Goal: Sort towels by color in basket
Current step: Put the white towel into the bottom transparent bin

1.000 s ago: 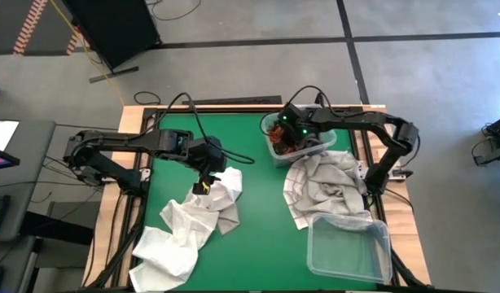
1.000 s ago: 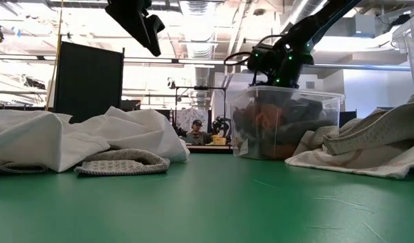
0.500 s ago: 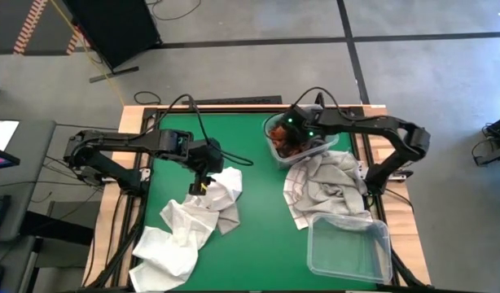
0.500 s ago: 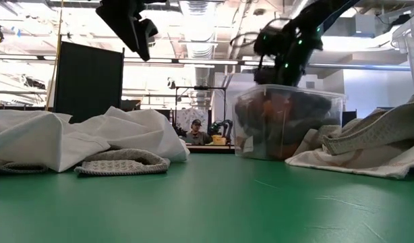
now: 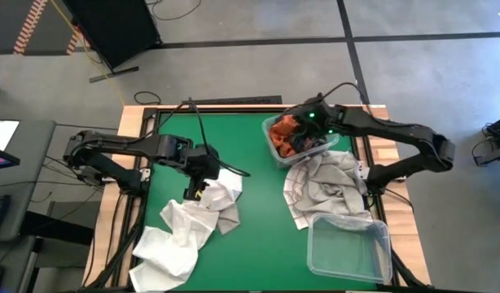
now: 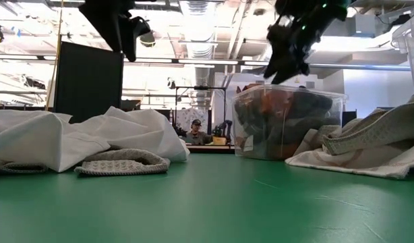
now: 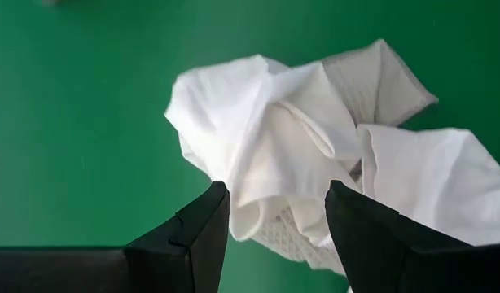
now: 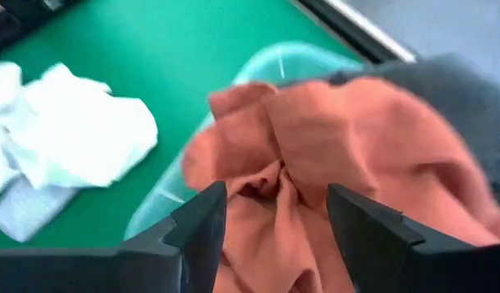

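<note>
- High view: the right gripper [image 5: 301, 124] hovers over the far tub [image 5: 275, 150], which holds an orange towel [image 5: 286, 128] and a dark grey towel [image 5: 313, 144]. A grey plaid towel [image 5: 323, 187] lies on the green surface [image 5: 262, 203] between that tub and an empty near tub [image 5: 348, 248]. The left gripper [image 5: 195, 192] hangs above the white towels [image 5: 193, 224] on the left.
- Low view: the right arm is above the far tub, clear of the cloth.
- Left wrist view: the jaws are apart, empty, over a white towel [image 7: 274, 146].
- Right wrist view: the jaws are apart, nothing held, with the orange towel below.
- Judgement: dark and orange towels look sorted; white and plaid ones remain.
</note>
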Robot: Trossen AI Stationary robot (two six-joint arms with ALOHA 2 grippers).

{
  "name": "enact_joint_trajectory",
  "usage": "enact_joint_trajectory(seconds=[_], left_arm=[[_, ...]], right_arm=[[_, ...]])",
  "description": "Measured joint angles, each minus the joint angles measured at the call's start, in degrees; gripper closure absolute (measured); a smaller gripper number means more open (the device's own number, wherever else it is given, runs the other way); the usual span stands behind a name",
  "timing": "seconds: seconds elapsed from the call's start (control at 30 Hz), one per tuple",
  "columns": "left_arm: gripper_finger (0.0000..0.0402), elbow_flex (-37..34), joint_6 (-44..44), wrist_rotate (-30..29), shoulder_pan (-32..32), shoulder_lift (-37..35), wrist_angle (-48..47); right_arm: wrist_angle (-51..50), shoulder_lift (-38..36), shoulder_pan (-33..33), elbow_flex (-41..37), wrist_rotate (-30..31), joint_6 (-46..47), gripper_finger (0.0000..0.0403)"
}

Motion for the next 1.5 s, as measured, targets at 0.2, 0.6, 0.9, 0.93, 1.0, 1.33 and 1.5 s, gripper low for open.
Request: enact_joint_trajectory(seconds=[0.2, 0.6, 0.9, 0.93, 1.0, 1.33, 1.5], left_arm=[[0.0207, 0.00, -3.65, -1.01, -3.35, 0.00, -3.02], [0.0207, -0.24, -11.15, -7.05, -15.02, 0.00, -2.48], [0.0197, -15.36, -7.76, -11.62, -17.99, -0.44, 15.02], [0.0192, -17.03, -7.07, -13.06, -17.80, -0.39, 16.87], [0.0177, -19.99, -5.70, -18.15, -17.16, -0.39, 20.96], [0.0084, -29.40, -1.65, -16.77, -11.15, 0.00, 37.93], [0.0075, -33.84, -2.06, -8.85, -5.47, 0.17, 41.38]], right_arm=[[0.38, -6.05, 0.86, 0.07, 0.18, -0.02, 0.0163], [5.15, -9.90, 15.84, 0.11, 0.50, -1.96, 0.0163], [7.54, -7.38, 28.76, 0.20, 9.81, -2.29, 0.0163], [8.19, -7.03, 29.60, 0.20, 10.78, -2.29, 0.0163], [8.10, -6.76, 31.02, 0.20, 12.26, -2.29, 0.0163], [12.65, -1.85, 33.36, 0.20, 13.73, -3.34, 0.0163], [14.28, 1.30, 33.38, 0.20, 13.73, -3.61, 0.0163]])
